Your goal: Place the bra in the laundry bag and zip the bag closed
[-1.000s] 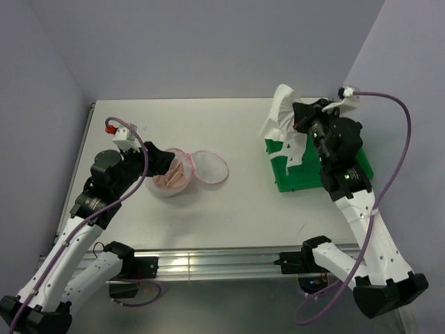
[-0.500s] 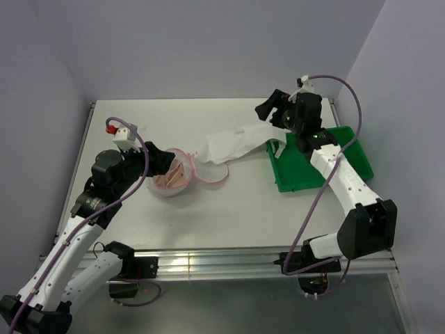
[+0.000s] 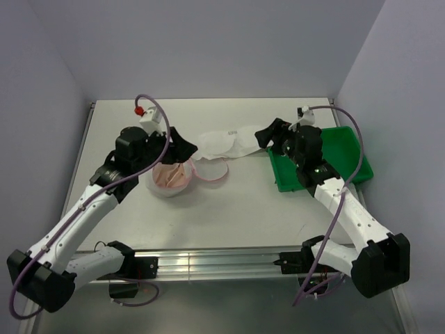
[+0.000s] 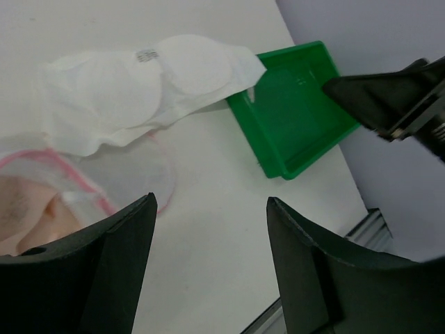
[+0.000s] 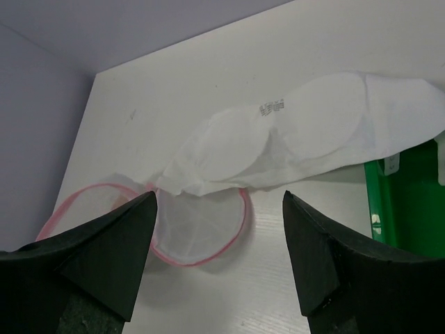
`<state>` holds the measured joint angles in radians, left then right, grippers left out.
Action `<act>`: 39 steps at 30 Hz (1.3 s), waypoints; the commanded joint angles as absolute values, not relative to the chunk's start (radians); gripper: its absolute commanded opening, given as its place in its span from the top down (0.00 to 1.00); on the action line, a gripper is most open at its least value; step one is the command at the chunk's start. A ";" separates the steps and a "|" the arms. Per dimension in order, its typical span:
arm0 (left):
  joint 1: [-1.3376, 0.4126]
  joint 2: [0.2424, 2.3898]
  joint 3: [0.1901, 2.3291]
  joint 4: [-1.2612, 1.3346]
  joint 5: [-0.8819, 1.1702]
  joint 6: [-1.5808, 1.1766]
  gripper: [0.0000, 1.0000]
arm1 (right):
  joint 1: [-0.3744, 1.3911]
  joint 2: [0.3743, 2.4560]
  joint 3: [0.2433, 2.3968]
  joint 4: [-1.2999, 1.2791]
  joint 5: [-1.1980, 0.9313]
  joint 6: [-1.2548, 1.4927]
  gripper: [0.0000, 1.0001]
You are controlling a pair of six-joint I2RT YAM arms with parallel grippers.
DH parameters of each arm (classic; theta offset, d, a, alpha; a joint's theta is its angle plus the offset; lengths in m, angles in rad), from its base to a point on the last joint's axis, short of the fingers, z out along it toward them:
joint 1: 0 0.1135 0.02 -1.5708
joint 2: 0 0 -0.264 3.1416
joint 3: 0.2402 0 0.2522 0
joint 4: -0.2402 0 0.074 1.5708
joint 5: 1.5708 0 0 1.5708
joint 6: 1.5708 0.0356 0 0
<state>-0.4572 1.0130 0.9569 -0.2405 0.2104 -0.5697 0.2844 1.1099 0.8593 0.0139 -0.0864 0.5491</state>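
The laundry bag (image 3: 169, 184) stands unzipped left of centre, its round lid (image 3: 209, 170) flopped open to the right. Inside it lies a pink-beige bra (image 4: 17, 209). A white bra (image 3: 226, 142) with two round cups is spread flat on the table, from the bag's lid (image 5: 201, 226) to the green tray. My left gripper (image 3: 183, 147) hovers open and empty above the bag's far rim. My right gripper (image 3: 266, 136) is open and empty beside the white bra's (image 5: 299, 132) right end. In the left wrist view the white bra (image 4: 139, 83) lies ahead of the open left gripper (image 4: 210, 200). The right gripper (image 5: 220, 195) looks at the lid.
A green plastic tray (image 3: 286, 185) sits at the right of the table, and one end of the white bra overlaps its left corner (image 4: 254, 97). The table's front edge is a metal rail (image 3: 222, 264). Purple walls close in the back and both sides.
My right gripper opened and let go of the white bra, which dropped from above the tray to lie flat on the table. My left arm swung forward and right over the bag.
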 commanded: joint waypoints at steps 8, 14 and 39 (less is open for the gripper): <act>-0.687 1.417 1.221 -0.069 -0.142 -0.794 0.39 | 0.325 0.773 0.598 0.107 0.084 0.594 0.24; -0.715 1.800 1.512 -0.009 -0.045 -0.579 0.39 | 0.325 0.531 0.479 0.048 0.227 0.601 0.27; -0.795 2.330 1.959 -0.238 0.143 0.207 0.24 | 0.321 0.427 0.425 0.084 0.193 0.595 0.31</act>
<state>-0.7811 2.3054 1.9137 -0.2451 0.1421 0.1390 0.3210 0.4473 0.4343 0.0448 0.1795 0.6048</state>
